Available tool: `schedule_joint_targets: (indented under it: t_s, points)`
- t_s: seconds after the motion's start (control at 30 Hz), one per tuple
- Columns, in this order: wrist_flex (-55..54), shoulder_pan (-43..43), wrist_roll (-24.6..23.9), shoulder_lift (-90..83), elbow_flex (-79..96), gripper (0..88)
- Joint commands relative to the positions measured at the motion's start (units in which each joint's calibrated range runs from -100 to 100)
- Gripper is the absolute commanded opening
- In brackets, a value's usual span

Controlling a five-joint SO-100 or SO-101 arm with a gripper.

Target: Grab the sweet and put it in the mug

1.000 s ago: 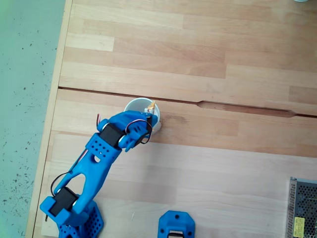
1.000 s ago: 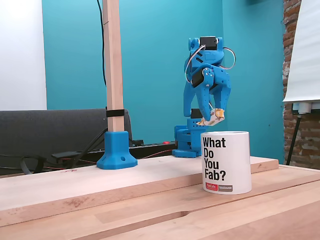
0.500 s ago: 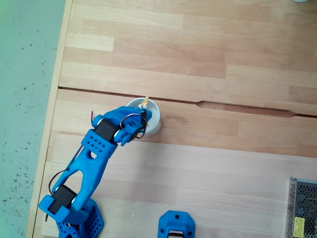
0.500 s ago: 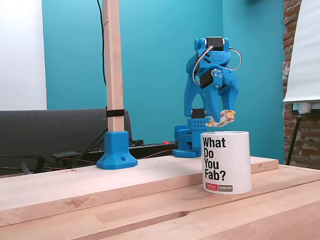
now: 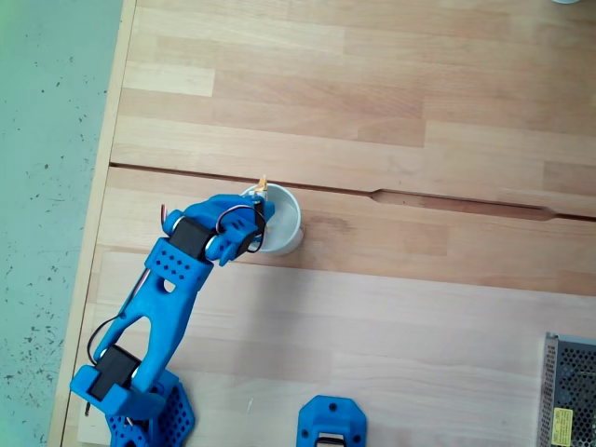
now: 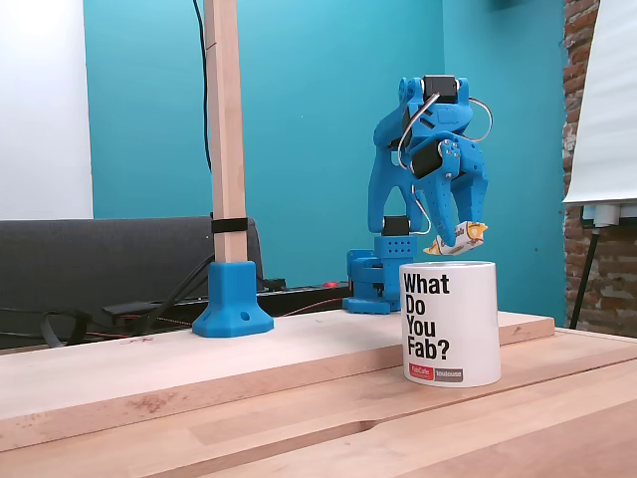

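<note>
Gripper clamped on sweet just above mug rim; prob. light, crinkly wrapper, slippery; pinched mid-body, twisted ends free.

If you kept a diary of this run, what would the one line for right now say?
phase: carrying | gripper: shut on sweet | sweet: held above mug rim, not yet released | mug: upright on wooden table

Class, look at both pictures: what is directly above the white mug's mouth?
The gripper hangs over the mug, pinching the sweet just above the rim. In a fixed view from above, the arm covers part of the mug's inside, so its contents cannot be told.
</note>
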Motion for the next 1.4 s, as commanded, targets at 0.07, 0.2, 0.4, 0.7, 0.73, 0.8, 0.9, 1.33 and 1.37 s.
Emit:
schedule_joint_targets:
  t_s: [0.07, 0.2, 0.4, 0.7, 0.73, 0.8, 0.9, 1.33, 1.37]
  points:
    - [-0.98, 1.17, -0.15, -2.00, -0.61, 9.8]
    - [-0.74, 1.39, -0.10, -1.91, -0.25, 19.4]
    - [-0.66, 1.60, -0.10, -1.91, -0.08, 23.4]
    - [1.60, 1.68, 0.54, -2.00, 0.28, 15.8]
    - [3.13, 1.68, 0.54, -2.00, -0.43, 12.8]
    - [6.12, 1.75, 0.68, -2.60, -1.06, 5.5]
    - [10.96, 1.60, 1.90, -5.36, -1.33, 0.0]
    - [25.31, 2.04, 7.72, -11.55, 10.72, 0.0]
    - [24.99, 2.04, 7.47, -13.53, 12.77, 0.0]
